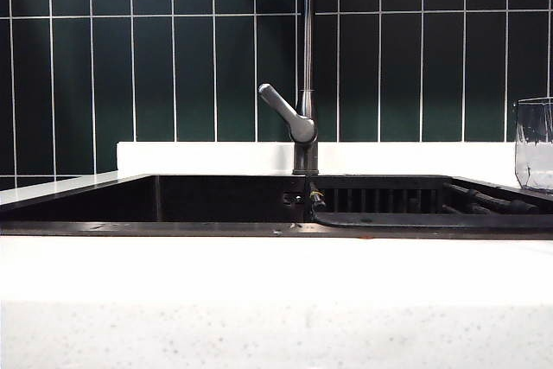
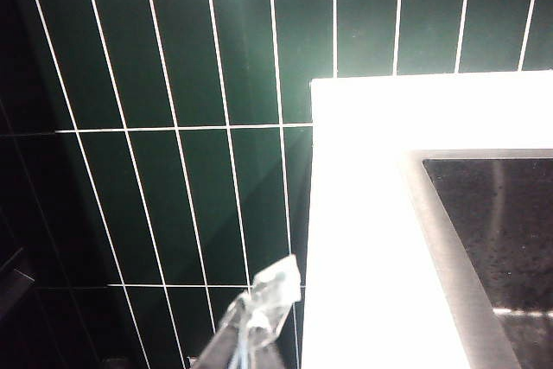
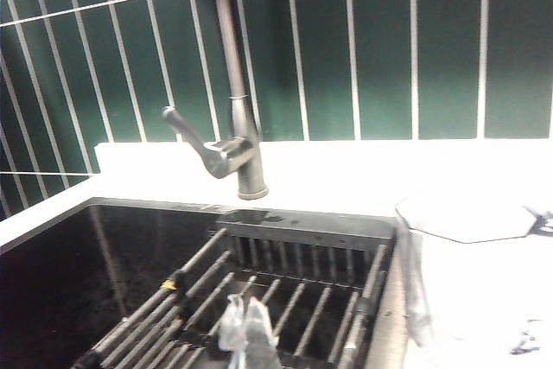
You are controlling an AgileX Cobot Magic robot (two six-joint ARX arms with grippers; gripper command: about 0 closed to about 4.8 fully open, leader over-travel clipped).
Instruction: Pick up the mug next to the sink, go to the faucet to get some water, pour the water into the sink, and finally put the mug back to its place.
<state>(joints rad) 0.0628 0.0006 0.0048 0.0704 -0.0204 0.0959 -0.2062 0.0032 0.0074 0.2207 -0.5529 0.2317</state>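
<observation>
Meanwhile, both tools are closed empty: left tool by green tiles, right tool over the sink's rack.

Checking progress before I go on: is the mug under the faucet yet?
No: the mug stands on the counter right of the sink, away from the faucet.

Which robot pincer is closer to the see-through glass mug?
Right. The right pincer hangs shut over the black sink's rack, beside the clear glass mug. The left pincer, also shut, is at the sink's far end.
</observation>
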